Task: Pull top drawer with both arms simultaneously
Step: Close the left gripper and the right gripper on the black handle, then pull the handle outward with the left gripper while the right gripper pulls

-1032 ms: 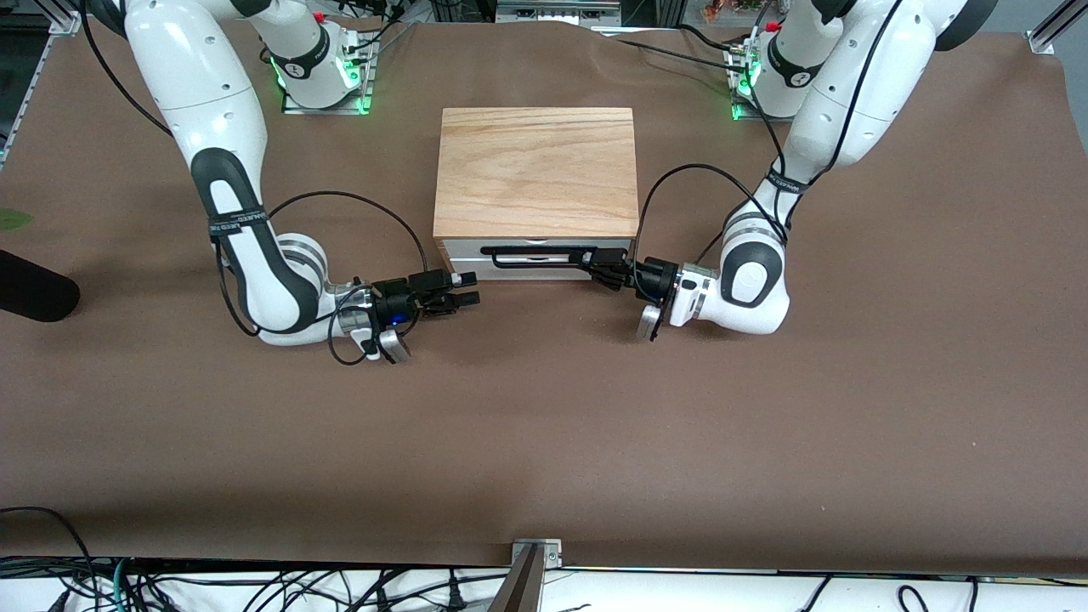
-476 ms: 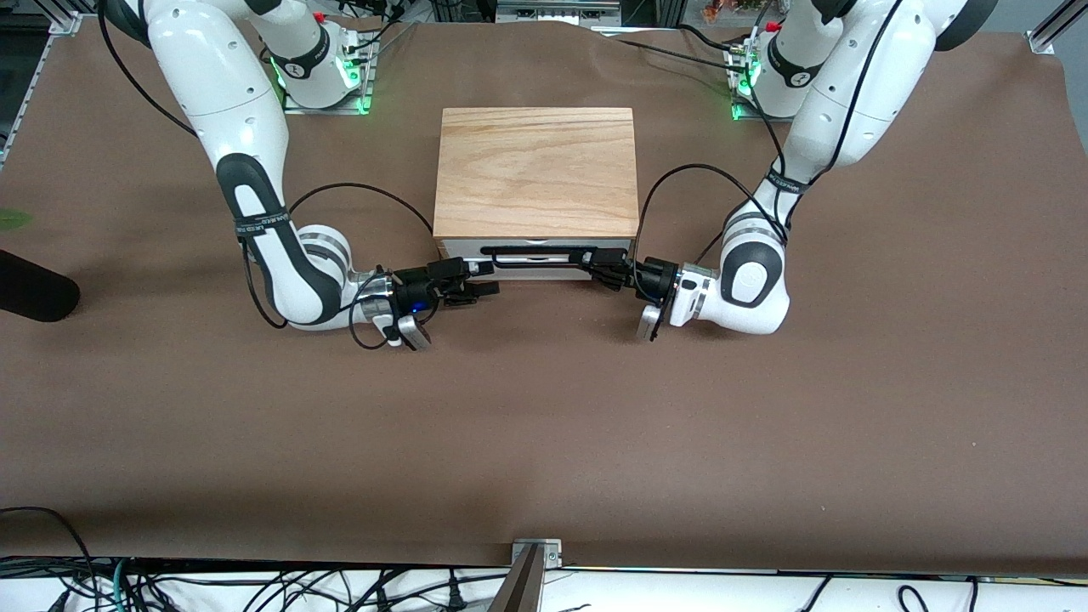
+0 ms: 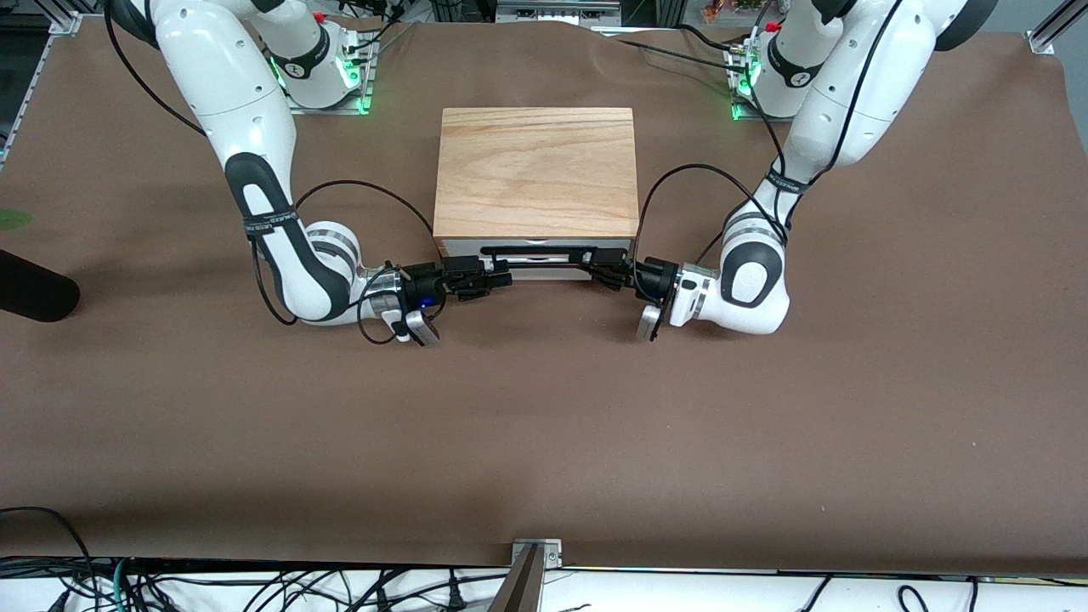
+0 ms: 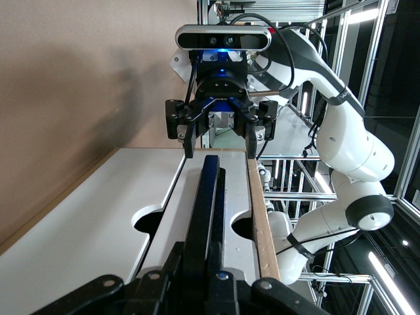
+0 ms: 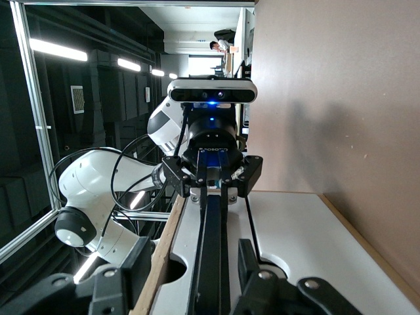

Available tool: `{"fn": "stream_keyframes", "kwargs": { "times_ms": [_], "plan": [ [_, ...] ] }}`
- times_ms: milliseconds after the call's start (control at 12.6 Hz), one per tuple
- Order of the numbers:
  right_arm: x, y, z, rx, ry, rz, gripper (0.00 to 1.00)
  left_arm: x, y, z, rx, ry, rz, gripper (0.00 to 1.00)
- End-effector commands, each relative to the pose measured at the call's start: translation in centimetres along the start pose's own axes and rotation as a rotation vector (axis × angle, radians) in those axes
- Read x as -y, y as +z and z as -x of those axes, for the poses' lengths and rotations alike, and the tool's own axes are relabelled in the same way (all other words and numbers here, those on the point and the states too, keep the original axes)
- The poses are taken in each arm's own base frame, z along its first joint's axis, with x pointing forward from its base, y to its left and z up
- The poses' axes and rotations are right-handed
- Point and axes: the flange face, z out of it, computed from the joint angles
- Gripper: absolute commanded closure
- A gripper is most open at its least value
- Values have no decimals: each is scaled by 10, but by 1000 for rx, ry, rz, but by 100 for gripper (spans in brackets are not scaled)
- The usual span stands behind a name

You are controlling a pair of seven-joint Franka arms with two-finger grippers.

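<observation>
Left gripper (image 3: 592, 257) clamped narrow on the handle (image 3: 540, 252), at the bar's end toward the left arm (image 3: 837, 110). Lying level, fingers pointing along the bar toward the right gripper (image 3: 500, 272). Seen from the right wrist view as two fingertips pinching the bar with no gap on either side.

Right gripper at the other end of the same handle, reaching in from the right arm (image 3: 229, 93). Half-open: one finger on each side of the bar, a sliver of space showing between each fingertip (image 4: 188, 141) and the bar. Straddling, not gripping.

Drawer (image 4: 231, 190) directly between the two grippers, its white front facing the front camera, just under the wood top of the box (image 3: 535, 170). Front roughly level with the lower panel (image 4: 98, 216) below it, so pushed in. Handle running straight from one gripper to the other, standing off the white front.

Box above both grippers in the front view, midway between the two arm bases. Brown table (image 3: 544, 425) beneath both wrists, each gripper hovering well above it, at handle height.
</observation>
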Motion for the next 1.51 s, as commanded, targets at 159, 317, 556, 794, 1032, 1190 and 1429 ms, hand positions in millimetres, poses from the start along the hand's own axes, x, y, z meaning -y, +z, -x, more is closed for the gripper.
{"fn": "stream_keyframes", "kwargs": {
  "times_ms": [159, 317, 556, 794, 1032, 1190, 1429],
  "plan": [
    [0, -7, 22, -3, -25, -39, 39, -6, 3, -3, -25, 12, 26, 100],
    [-4, -9, 31, 5, -21, -61, 39, -6, 3, -3, -25, 14, 26, 100],
    [-6, -12, 32, 1, -26, -56, 48, -7, 4, -3, -27, 13, 29, 100],
    [-7, -15, 31, -6, -30, -46, 89, -7, 4, -3, -30, 12, 30, 100],
    [-7, -16, 31, -7, -30, -44, 100, -7, 5, -3, -29, 12, 31, 100],
    [-7, -16, 29, -9, -31, -41, 100, -7, 4, -3, -30, 12, 30, 100],
    [-5, -16, 22, -20, -43, -20, 100, -7, 4, -4, -30, 11, 30, 100]
  ]
}}
